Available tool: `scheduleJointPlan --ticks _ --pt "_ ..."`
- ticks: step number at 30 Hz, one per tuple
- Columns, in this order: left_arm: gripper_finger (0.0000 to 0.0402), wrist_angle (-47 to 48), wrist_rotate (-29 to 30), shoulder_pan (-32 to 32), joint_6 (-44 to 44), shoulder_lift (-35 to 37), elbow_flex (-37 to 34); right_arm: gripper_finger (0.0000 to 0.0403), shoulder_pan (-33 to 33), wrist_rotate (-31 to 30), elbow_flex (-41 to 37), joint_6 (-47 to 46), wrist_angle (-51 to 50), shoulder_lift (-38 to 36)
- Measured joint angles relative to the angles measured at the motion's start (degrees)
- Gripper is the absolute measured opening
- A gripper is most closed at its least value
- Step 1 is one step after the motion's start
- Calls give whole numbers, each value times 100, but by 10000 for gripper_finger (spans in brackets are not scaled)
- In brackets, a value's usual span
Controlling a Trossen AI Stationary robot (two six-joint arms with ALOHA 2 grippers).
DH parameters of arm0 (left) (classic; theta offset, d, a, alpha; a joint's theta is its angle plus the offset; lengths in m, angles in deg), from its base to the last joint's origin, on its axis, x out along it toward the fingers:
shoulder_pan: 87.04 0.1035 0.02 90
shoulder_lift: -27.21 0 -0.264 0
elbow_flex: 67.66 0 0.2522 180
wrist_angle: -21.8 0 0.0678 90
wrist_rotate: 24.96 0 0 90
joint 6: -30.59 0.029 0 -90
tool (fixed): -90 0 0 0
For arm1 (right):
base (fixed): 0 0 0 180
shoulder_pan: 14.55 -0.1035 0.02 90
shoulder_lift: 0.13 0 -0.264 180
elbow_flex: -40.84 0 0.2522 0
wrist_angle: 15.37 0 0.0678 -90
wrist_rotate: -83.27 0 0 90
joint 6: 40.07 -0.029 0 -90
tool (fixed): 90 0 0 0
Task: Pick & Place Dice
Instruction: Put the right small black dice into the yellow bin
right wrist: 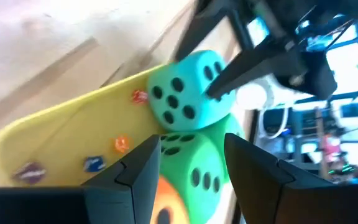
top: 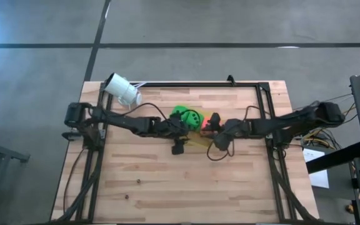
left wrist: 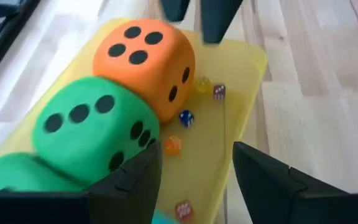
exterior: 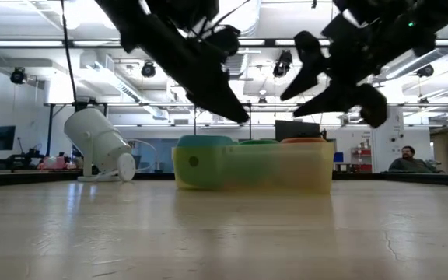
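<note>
Dice: orange die [left wrist: 143, 59], green die [left wrist: 92, 129] and teal die [right wrist: 188, 87] sit in yellow tray [left wrist: 241, 93], table centre.
Left gripper [left wrist: 194, 171]: spread, empty, above tray's 9 o'clock end.
Right gripper [right wrist: 188, 165]: spread, empty, at 3 o'clock.
Writing: none readable.

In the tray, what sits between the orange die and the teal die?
Green dice: in the right wrist view one green die lies between the teal die and the orange die, all inside the yellow tray.
</note>
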Motion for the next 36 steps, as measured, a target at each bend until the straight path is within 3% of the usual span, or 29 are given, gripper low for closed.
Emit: scheduleJointPlan --ticks 6,11,21,31,36 --pt "198 1291 2 -121 -163 664 2 173 -314 16 -11 -762 -1004 -764" --pt "198 2138 -65 -549 -783 1097 -42 173 -630 45 -31 -1173 -1362 -1275" --pt "198 3185 -129 -1948 -3254 1248 -230 173 -1328 64 -53 -1332 -1543 -2060" --pt "197 3910 -307 -3188 -6036 1226 -231 173 -1561 72 -53 -1611 -1502 -2262" --pt "193 4007 -317 -3549 -6709 1223 -328 173 -1561 451 -53 -1892 -1498 -2260"
